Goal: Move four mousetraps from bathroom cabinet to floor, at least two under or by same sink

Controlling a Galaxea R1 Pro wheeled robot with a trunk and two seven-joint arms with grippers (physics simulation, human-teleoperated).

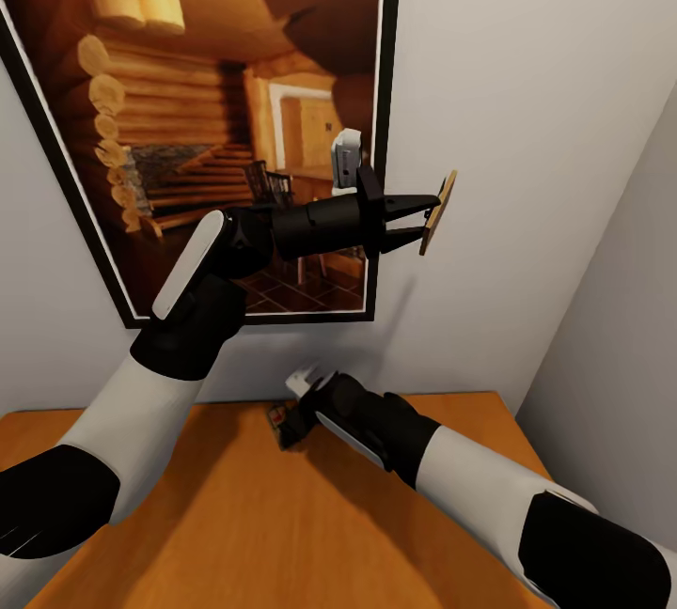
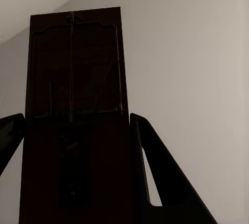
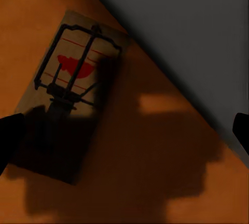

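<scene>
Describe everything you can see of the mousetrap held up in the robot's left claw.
The mousetrap is a flat, tan wooden rectangle, pinched between the fingers of the left claw and held in the air before the pale wall, well above the orange-brown cabinet top. In the head view it shows edge-on, nearly upright, slightly tilted. In the left wrist view its shadowed face carries a thin wire frame and spring.

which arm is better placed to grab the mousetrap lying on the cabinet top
Right. The right gripper is low over the cabinet top, open, with the flat mousetrap just ahead of its fingers. The left gripper is raised near the wall, already shut on another mousetrap.
</scene>
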